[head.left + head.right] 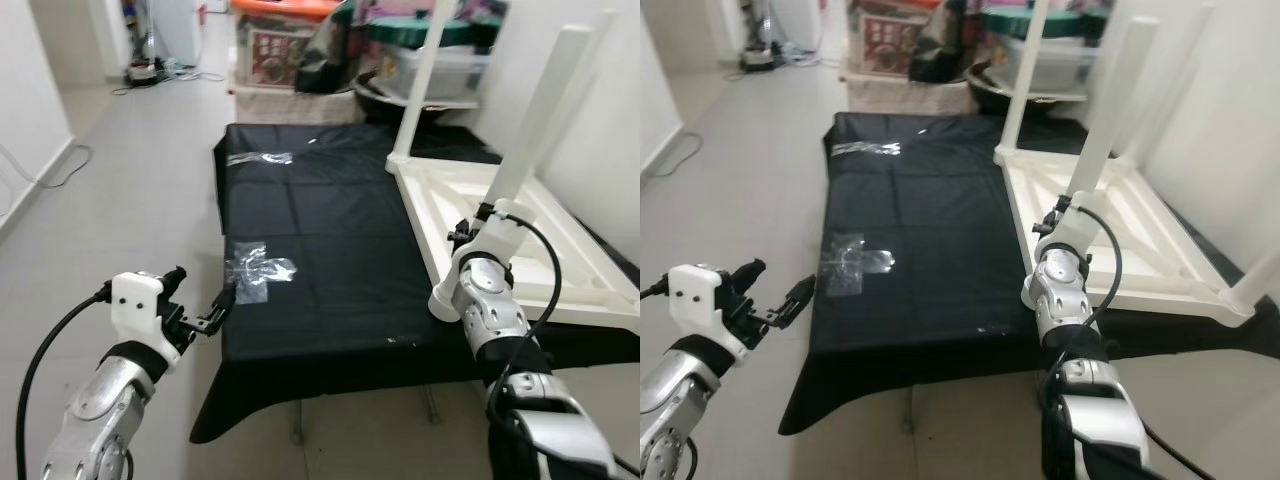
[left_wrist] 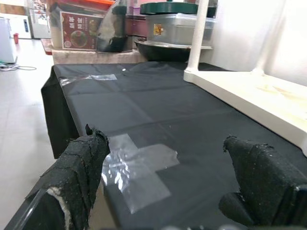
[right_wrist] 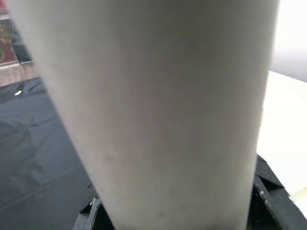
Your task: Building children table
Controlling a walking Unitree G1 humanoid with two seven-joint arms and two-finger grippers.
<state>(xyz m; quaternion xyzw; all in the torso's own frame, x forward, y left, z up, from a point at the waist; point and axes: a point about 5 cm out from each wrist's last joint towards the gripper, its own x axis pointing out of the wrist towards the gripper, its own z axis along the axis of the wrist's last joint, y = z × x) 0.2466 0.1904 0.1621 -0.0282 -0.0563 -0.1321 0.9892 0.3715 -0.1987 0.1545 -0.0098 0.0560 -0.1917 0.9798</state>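
Our right gripper (image 1: 487,212) fingers grip the white table leg (image 1: 540,110); left gripper (image 1: 205,305) fingers open w/ tape (image 2: 136,165) on black counter (image 1: 320,250) ahead.

A black sheet (image 1: 320,240) covers the low surface, with clear tape patches (image 1: 258,272) stuck on it. Beyond it stand an orange-lidded box (image 1: 280,35) and a green-lidded container (image 2: 180,24). Cables (image 1: 60,170) trail across the grey tiled floor (image 1: 140,200).

White table (image 1: 520,215) on black sheet (image 1: 320,260), grey floor (image 1: 130,180).
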